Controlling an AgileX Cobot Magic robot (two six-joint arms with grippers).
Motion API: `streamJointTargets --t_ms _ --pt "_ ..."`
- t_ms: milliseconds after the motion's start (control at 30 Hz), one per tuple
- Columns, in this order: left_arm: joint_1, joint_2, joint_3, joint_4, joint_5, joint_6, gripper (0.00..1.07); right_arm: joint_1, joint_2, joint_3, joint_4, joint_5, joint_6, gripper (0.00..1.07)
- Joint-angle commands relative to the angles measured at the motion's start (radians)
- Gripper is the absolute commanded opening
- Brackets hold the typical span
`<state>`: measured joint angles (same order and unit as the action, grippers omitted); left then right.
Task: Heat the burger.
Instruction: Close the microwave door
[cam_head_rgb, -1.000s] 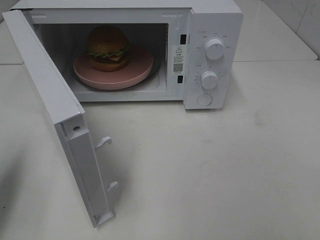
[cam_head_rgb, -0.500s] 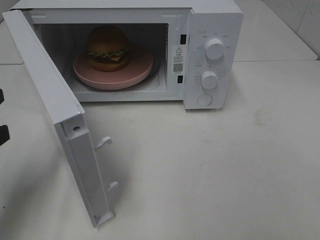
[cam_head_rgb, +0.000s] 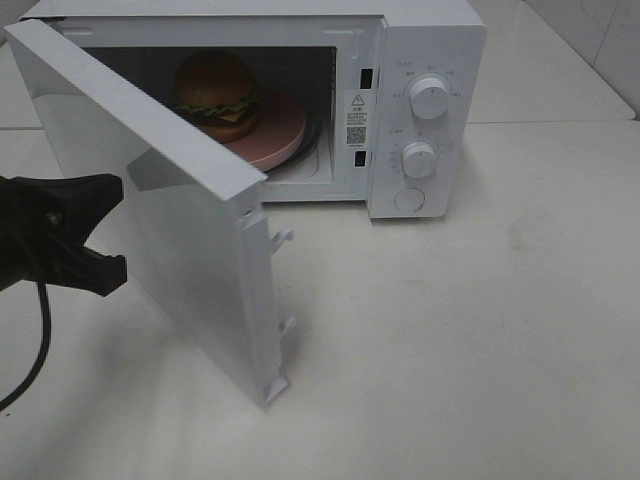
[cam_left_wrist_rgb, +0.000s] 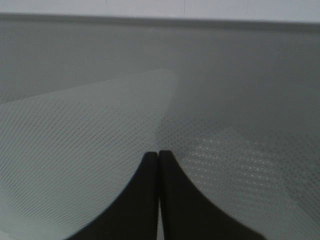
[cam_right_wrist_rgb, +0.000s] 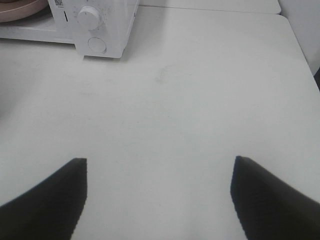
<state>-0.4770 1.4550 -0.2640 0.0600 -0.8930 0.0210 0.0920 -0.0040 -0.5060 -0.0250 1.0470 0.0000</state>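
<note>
Fingertips (cam_left_wrist_rgb: 172, 200) of the left tool (cam_left_wrist_rgb: 159, 156) meet edge to edge, clenched on nothing, and point straight at the dotted mesh window on the outer face of the microwave door (cam_head_rgb: 170, 210). Whether they actually press on that panel or stop just short of it cannot be told. From the high camera the black tool sits at the left edge of the scene, just beside the door's outer side, with a dark cable hanging below it.

The door stands partway open, angled across the left part of the oven mouth. Behind it, inside the cavity of the white microwave (cam_head_rgb: 440, 40), the burger (cam_head_rgb: 215, 95) rests upright on a pink plate (cam_head_rgb: 285, 135) – glossy brown bun on top, green lettuce and yellow cheese showing at its side. The door hides the left part of the plate. On the control panel to the right sit two round knobs (cam_head_rgb: 430, 97), one above the other, and a round button (cam_head_rgb: 409, 199) below them.

The right tool (cam_right_wrist_rgb: 157, 200) is released, its dark fingers spread wide over the bare white bench (cam_head_rgb: 480, 340) with nothing between them – well apart from the microwave.
</note>
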Motion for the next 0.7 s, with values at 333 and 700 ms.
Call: streamJointTargets --t_ms 333,700 --pt "-0.13 0.141 -0.157 -0.145 -0.058 0.01 0.0 -0.007 -0.027 0.002 0.003 -0.008 0.0 0.76" --pt "-0.27 0.254 -0.344 -0.474 -0.025 0.224 0.0 -0.007 -0.027 0.002 0.003 -0.008 0.0 0.76"
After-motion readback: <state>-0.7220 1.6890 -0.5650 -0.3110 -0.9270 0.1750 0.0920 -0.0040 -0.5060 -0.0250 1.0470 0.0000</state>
